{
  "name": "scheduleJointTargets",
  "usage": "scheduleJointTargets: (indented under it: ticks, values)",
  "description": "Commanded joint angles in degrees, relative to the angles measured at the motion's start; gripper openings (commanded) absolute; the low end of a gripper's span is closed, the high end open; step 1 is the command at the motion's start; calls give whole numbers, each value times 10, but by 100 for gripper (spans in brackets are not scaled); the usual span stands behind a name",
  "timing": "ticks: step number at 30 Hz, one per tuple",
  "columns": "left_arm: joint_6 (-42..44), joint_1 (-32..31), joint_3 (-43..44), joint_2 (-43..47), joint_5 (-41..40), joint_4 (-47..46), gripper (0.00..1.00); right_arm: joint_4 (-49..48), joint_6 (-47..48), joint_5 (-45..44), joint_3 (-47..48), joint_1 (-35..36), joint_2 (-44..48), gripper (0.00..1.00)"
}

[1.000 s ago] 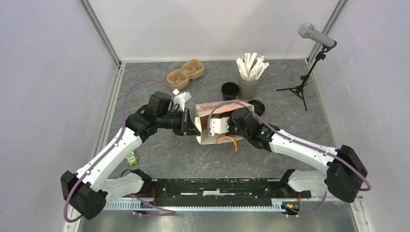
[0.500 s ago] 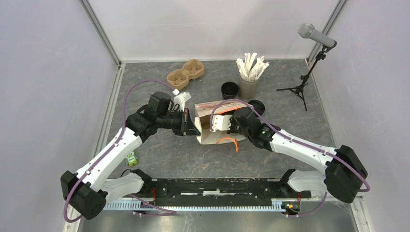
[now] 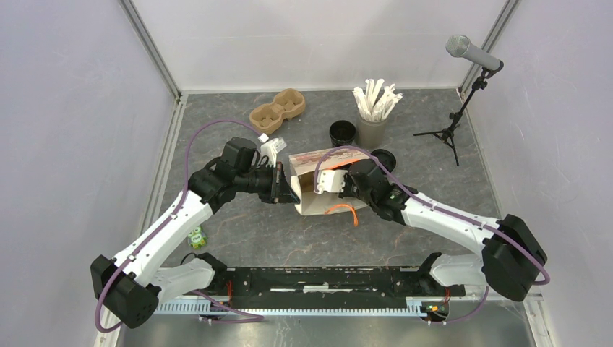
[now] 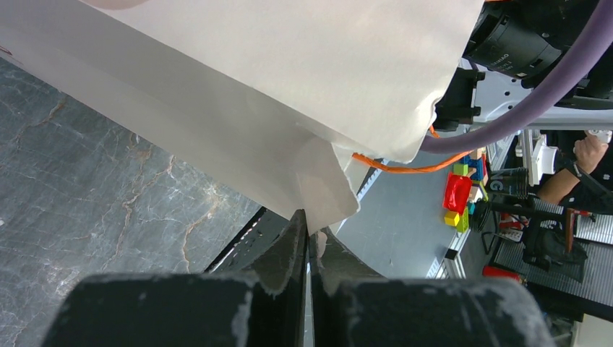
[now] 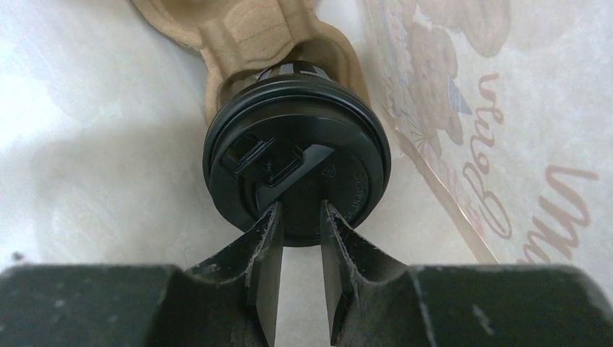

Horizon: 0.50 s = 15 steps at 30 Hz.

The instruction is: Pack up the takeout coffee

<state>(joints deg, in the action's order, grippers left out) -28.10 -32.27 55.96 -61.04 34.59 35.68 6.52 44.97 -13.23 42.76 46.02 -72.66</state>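
Right wrist view: my right end effector (image 5: 298, 217) is narrowly open over the takeout coffee (image 5: 296, 170) lid at frame center; my left end effector (image 4: 309, 242) pinches the paper bag (image 4: 289, 94).

White arm links w/ black joints, purple cables, black claws.

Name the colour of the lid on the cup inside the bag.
Black lid; clearest in the right wrist view.

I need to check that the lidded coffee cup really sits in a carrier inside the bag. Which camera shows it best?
The right wrist view: the black lidded cup fills the frame, seated in a brown pulp carrier inside the paper bag, with the right gripper at its lid. The top and left wrist views don't show this clearly.
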Motion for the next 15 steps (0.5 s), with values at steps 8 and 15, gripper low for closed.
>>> scheduleJointTargets:
  ticks: [8, 15]
  values:
    - [32, -2, 28, -1, 4, 4, 9, 13, -13, 34, 2, -6, 42, 31]
    - [33, -2, 29, -3, 4, 4, 9, 38, -15, 57, -3, -6, 67, 31]
